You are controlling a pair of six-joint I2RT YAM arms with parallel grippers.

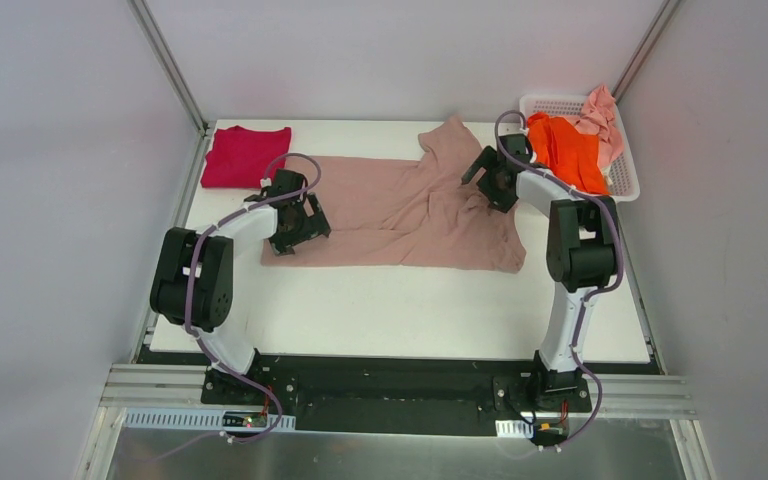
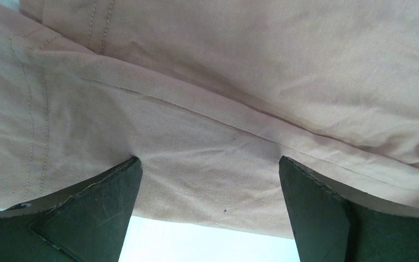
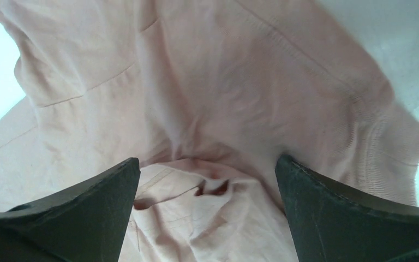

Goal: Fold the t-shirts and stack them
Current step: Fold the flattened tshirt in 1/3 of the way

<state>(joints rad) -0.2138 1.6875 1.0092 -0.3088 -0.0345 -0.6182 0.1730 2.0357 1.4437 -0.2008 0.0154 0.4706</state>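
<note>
Here I hold the left claw spread over the left edge of the beige tee and the right claw spread over its bunched right end, the tee sprawled on the counter, presumably so I can pinch both ends and pull it flat.

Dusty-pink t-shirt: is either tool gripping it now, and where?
Nothing is held. The left tool and right tool both stand open over the dusty-pink t-shirt, left at its edge, right at a bunched fold.
</note>
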